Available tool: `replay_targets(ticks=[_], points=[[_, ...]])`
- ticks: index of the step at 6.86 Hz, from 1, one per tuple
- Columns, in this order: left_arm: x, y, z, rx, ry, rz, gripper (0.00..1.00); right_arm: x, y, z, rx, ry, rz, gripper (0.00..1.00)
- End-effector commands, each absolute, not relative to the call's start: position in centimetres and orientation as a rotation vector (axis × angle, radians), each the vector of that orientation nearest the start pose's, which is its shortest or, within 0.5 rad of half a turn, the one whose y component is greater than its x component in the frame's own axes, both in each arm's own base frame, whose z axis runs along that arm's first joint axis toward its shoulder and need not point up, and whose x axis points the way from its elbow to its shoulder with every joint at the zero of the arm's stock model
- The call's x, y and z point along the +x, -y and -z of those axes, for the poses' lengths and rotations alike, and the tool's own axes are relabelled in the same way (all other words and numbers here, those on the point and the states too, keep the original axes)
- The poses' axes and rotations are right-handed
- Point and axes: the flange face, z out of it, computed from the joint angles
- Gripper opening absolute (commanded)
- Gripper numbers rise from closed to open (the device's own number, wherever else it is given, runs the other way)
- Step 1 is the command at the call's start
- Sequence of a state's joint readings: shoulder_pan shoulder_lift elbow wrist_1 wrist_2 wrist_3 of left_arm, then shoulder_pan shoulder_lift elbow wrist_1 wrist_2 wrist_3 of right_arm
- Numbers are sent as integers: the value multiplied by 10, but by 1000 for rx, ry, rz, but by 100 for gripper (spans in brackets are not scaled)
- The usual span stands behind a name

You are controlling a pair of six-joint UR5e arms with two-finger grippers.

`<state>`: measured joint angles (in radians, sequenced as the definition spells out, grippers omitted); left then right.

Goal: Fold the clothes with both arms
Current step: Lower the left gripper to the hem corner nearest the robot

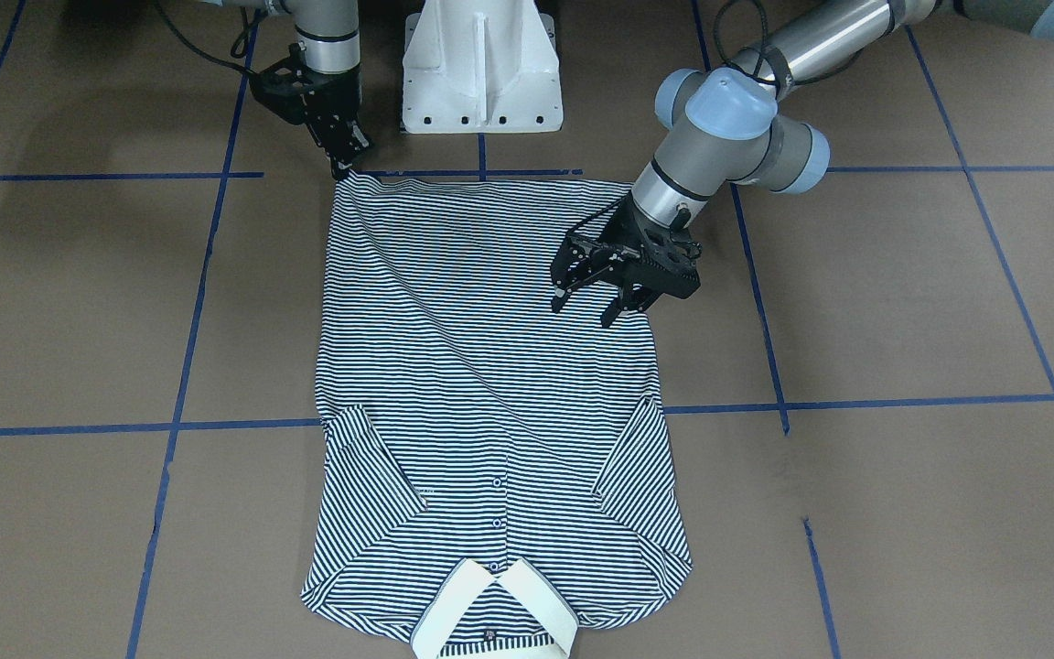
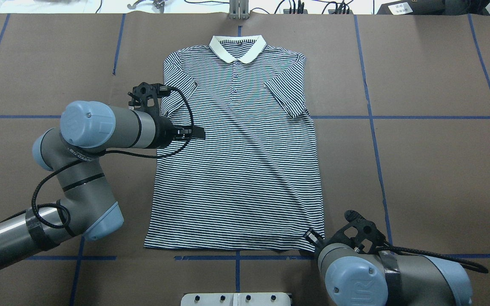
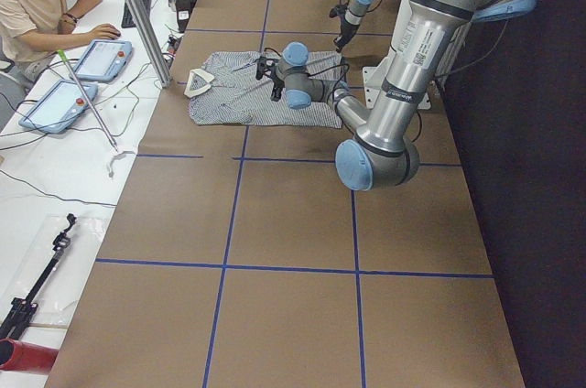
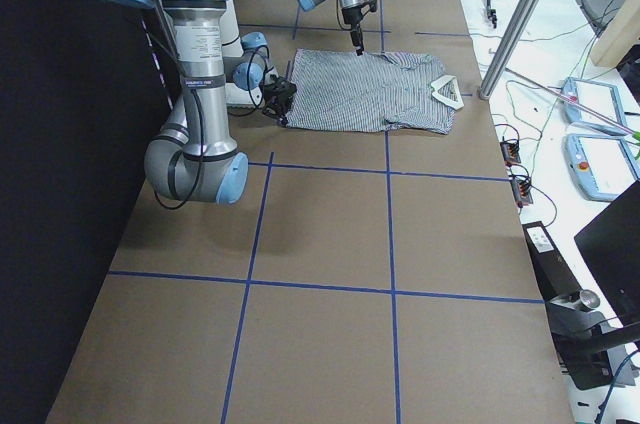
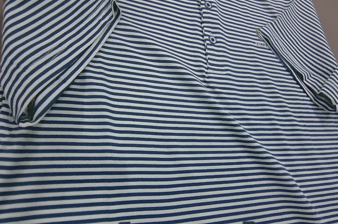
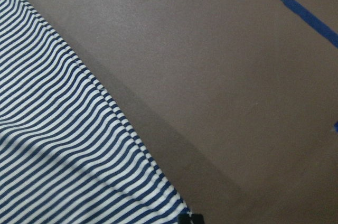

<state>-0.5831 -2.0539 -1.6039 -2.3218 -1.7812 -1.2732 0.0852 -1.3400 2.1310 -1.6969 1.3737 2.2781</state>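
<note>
Closest to the robot, a hem corner of the polo shirt (image 2: 236, 178) is pinched by the right gripper (image 1: 342, 167), jaws closed tight on the fabric; a bit further out, the left gripper (image 1: 585, 309) is held just over the shirt's side edge, fingers spread wide, nothing in them; the shirt is laid flat, buttons up, on the brown table (image 2: 419, 170), sleeves folded in over the chest; the cream collar (image 2: 237, 44) is found at the far end.
</note>
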Motion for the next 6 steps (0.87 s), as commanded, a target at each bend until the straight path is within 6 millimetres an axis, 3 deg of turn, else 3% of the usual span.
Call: replay_targets(ticks=[1,3,4,6], points=[[493,409,-285,329,-1178,173,76,-480,198,-302,-20,701,-826,0],[494,298,-324,201,-1145,200,75,-481,197,-305,-19,693,-823,0],[507,268,-325,162,-1081,195,74,-480,197,-304,-18,696,-826,0],[512,260,-331,147,-1008,185,74,-480,197,-303,-18,698,-825,0]])
